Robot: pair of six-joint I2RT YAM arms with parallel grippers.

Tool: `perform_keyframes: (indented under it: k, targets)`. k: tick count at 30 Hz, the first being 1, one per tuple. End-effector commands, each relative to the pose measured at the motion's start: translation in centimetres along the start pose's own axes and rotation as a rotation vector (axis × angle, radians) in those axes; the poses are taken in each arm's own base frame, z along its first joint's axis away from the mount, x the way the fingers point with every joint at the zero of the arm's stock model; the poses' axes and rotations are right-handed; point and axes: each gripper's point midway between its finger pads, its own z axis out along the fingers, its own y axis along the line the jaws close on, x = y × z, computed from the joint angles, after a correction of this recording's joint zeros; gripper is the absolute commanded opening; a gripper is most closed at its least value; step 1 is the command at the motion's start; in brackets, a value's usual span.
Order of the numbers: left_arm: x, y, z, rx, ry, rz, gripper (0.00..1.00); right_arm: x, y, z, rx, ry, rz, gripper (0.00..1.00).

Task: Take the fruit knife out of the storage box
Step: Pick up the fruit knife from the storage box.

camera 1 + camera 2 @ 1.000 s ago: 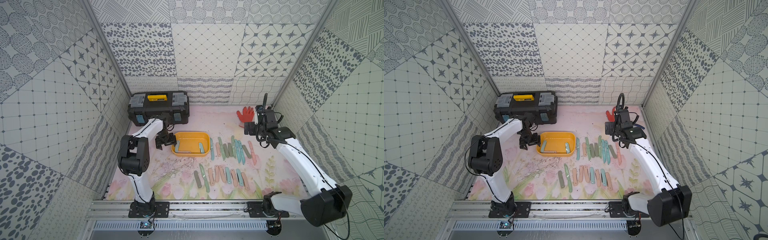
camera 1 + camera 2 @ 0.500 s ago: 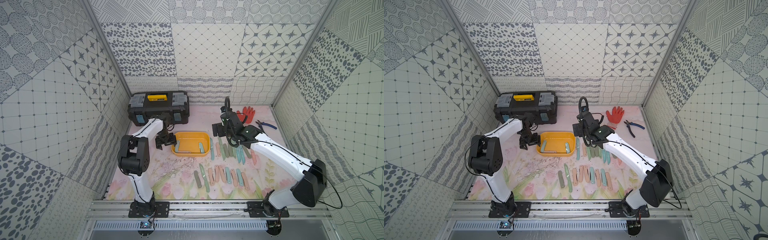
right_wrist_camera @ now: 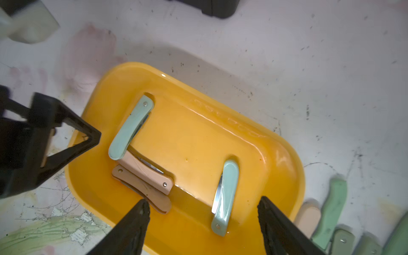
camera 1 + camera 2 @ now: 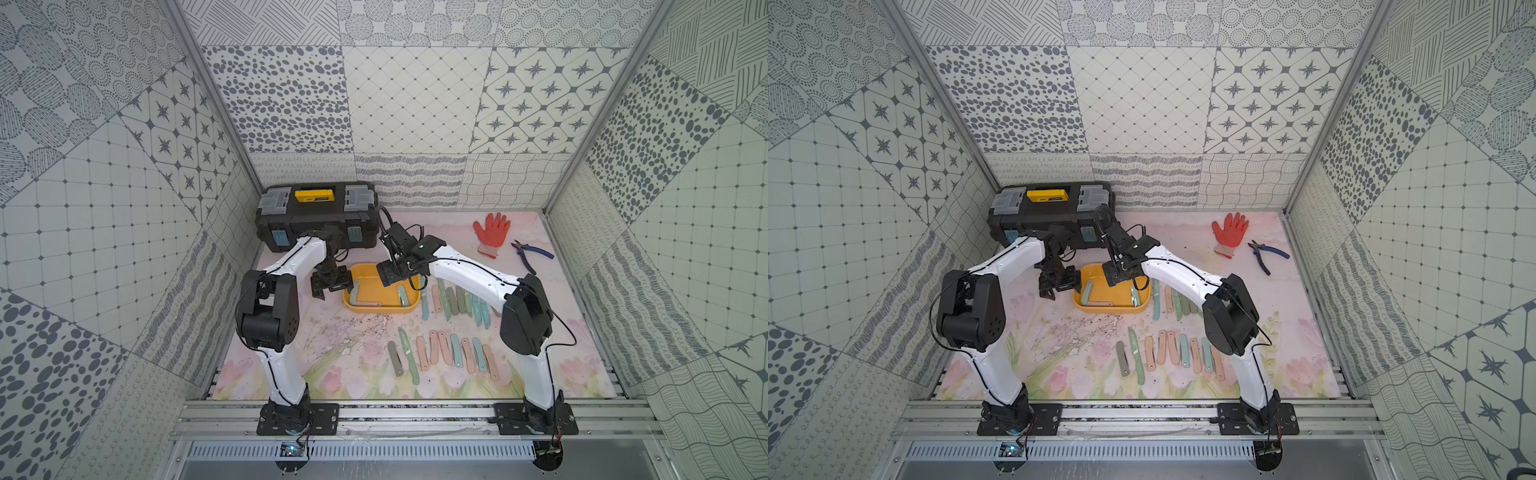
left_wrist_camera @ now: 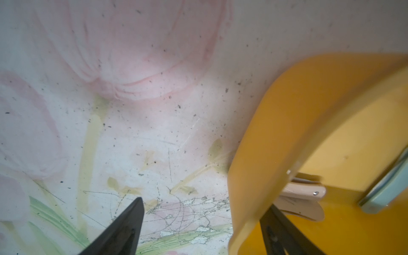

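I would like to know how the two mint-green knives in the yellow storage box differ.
The crowded mint knife lies at the end of the storage box by the left end effector, touching the peach knives; the lone mint knife lies at the opposite end, apart from them. The lone mint knife sits in line with the gap of the open right end effector; the crowded mint knife is outside it. Both are folded and ungripped.

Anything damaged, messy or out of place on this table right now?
The floral mat is scratched, its print flaked away just in front of the storage box, with dark specks around. Inside the box, two beige knives lie overlapping, a mint knife touching them, unlike the knives laid in rows on the mat.
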Motion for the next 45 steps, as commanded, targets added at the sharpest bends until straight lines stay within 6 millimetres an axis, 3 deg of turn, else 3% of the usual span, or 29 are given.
perform_keyframes:
  k: [1, 6, 14, 20, 30, 36, 40, 45]
  targets:
    - [0.1, 0.1, -0.7, -0.004, -0.009, 0.003, 0.81, 3.3, -0.2, 1.3, 0.03, 0.181, 0.031, 0.75]
    - [0.1, 0.0, -0.8, -0.005, -0.011, 0.005, 0.81, 3.8, -1.5, 3.4, 0.109, 0.226, 0.035, 0.73]
    - [0.0, 0.1, -0.8, -0.007, -0.012, 0.004, 0.8, 3.7, -2.1, 5.5, 0.1, 0.268, 0.065, 0.64]
    - [0.0, 0.1, -0.9, -0.005, -0.013, 0.005, 0.8, 3.9, -2.7, 6.6, 0.107, 0.304, 0.063, 0.64]
    - [0.0, 0.2, -0.8, -0.01, -0.012, 0.004, 0.81, 4.7, -2.9, 7.7, 0.112, 0.358, 0.045, 0.6]
    - [0.0, 0.2, -0.9, -0.011, -0.013, 0.005, 0.8, 4.7, -2.7, 7.9, 0.103, 0.362, 0.048, 0.46]
    - [0.1, 0.1, -0.8, -0.01, -0.011, 0.005, 0.8, 4.1, -2.6, 7.7, 0.098, 0.339, 0.052, 0.43]
    - [0.0, 0.2, -0.8, -0.011, -0.012, 0.004, 0.8, 3.1, -2.3, 7.4, 0.088, 0.298, 0.05, 0.33]
